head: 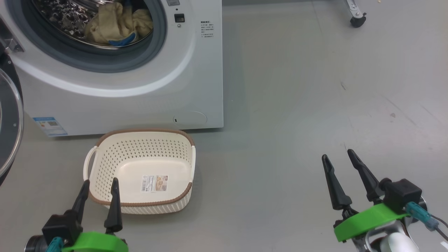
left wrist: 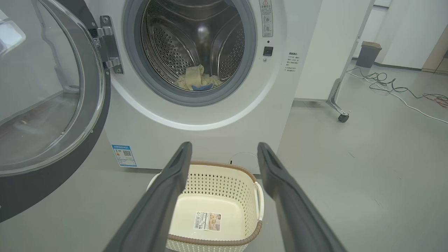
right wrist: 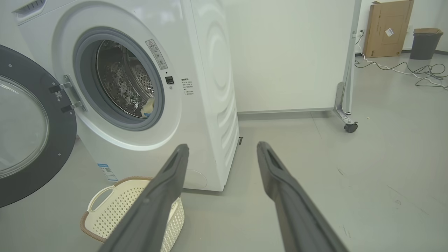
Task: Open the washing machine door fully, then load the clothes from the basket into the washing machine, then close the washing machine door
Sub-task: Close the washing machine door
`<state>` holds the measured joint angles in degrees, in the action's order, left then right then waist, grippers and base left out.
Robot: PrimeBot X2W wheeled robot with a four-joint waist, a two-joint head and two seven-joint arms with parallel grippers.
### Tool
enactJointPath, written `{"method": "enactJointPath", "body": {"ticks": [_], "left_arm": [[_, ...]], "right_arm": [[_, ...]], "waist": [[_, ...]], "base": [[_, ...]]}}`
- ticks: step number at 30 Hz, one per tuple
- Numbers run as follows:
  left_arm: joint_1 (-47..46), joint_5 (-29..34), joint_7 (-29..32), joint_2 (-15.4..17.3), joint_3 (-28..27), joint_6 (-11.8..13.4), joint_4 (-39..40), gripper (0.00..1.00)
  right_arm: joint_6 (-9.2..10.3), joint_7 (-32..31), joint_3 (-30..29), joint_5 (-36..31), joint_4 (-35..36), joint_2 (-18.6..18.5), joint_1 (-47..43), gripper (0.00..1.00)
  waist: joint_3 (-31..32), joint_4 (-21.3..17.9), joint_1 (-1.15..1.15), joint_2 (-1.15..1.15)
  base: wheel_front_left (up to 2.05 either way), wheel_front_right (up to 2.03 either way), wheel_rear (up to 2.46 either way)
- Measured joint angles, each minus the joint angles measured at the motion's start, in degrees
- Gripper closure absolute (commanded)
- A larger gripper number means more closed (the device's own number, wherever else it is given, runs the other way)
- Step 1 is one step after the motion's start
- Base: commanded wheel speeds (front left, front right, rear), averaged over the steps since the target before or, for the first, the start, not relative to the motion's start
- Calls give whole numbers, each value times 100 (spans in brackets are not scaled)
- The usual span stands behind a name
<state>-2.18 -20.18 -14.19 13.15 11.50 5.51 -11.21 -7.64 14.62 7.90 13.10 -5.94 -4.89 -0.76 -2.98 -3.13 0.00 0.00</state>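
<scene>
The white washing machine [head: 140, 80] stands at the upper left with its door [left wrist: 52, 105] swung wide open to the left. Pale yellow clothes [head: 115, 24] with a blue cuff lie inside the steel drum [left wrist: 196, 38]. On the floor in front of the machine sits the cream basket [head: 140, 171], with just a label sticker on its floor. My left gripper [head: 99, 185] hovers open at the basket's near left rim, nothing between its fingers. My right gripper [head: 337, 155] is open over bare floor, far right of the basket.
A white panel on a wheeled metal foot [right wrist: 350, 126] stands right of the machine. Cables [left wrist: 395, 87] trail over the grey floor beyond it, near a dark bin [left wrist: 368, 54] and a cardboard box [right wrist: 386, 28].
</scene>
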Motion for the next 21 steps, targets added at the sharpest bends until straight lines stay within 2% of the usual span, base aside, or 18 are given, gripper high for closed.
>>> {"method": "enactJointPath", "body": {"ticks": [21], "left_arm": [[1, 120, 0, -141, -155, -169, -109, 0]], "right_arm": [[0, 0, 3, 0, -1, -1, 0, 0]], "waist": [[21, 13, 0, 0]], "base": [[0, 0, 0]]}}
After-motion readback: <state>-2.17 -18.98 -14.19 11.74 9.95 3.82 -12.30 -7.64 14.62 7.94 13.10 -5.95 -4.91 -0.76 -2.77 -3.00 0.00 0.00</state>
